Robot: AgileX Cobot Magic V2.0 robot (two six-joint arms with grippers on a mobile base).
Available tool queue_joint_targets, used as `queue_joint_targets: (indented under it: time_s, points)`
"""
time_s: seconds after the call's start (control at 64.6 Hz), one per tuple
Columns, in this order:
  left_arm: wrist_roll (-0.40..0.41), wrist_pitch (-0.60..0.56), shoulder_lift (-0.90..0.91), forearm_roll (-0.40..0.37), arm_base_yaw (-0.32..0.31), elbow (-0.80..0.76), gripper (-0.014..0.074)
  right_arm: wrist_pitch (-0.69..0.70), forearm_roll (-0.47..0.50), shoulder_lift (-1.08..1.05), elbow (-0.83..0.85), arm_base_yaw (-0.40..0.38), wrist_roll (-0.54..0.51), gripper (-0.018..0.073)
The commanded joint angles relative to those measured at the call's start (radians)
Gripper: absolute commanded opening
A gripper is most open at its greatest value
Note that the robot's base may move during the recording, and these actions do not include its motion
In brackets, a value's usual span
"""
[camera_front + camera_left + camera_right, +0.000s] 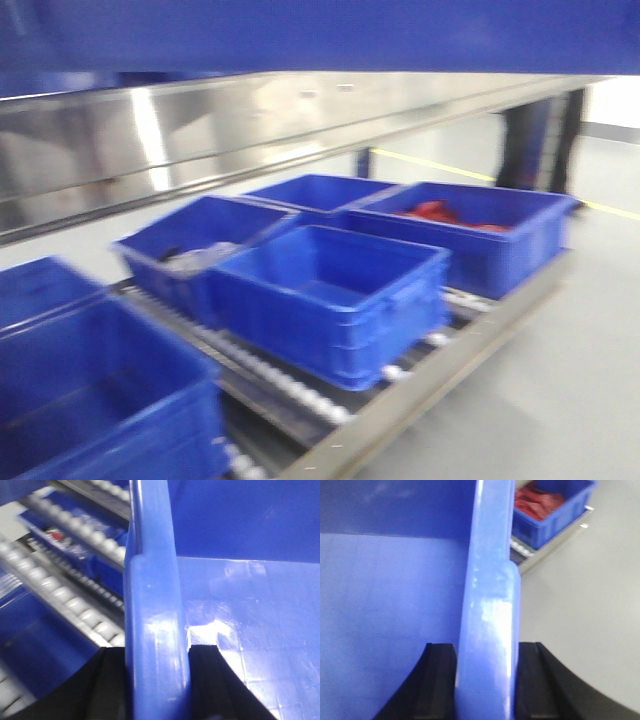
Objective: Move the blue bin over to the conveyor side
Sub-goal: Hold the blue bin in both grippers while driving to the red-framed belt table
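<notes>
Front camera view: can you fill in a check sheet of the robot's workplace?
Surface: metal rack with white rollers, below a shiny steel rail.
Job's things: large glossy blue plastic bin, held by its rim; conveyor not in view.
Clutter: other blue plastic bins on the rack, one empty, one holding red items.
Grippers: left gripper and right gripper both shut on the bin's rim.
Cables: nothing seen.
Surroundings: grey floor with a yellow line.

Blue shelf bins (330, 300) on a roller rack (292, 386) (one holding red items (435, 212)) beneath a steel rail (200, 140)
</notes>
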State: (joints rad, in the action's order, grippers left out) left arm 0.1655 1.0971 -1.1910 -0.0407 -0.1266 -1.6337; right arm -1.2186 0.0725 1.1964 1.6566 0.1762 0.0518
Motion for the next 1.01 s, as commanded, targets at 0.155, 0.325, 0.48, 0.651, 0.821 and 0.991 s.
queue_joint_targets:
  time_s: [0.155,0.325,0.48,0.651,0.821,0.991]
  points:
    - [-0.013,-0.106,0.019,-0.016,-0.009,-0.016,-0.0018,0.103,-0.002,-0.022,0.015,-0.001,-0.015,-0.0080]
    - [-0.013,-0.106,0.019,-0.016,-0.009,-0.016,-0.0018,0.103,-0.002,-0.022,0.015,-0.001,-0.015,-0.0080]
    - [-0.013,-0.106,0.019,-0.016,-0.009,-0.016,-0.0018,0.103,-0.002,-0.022,0.015,-0.001,-0.015,-0.0080]
    - [-0.013,-0.106,0.019,-0.016,-0.009,-0.016,-0.0018,0.103,-0.002,-0.022,0.015,-0.001,-0.015,-0.0080]
    - [-0.013,-0.106,0.019,-0.016,-0.009,-0.016,-0.0018,0.103,-0.002,-0.022,0.015,-0.001,-0.015,-0.0080]
    - [-0.013,-0.107,0.019,-0.016,-0.009,-0.016,-0.0018,0.103,-0.002,-0.022,0.015,-0.001,-0.015,-0.0080]
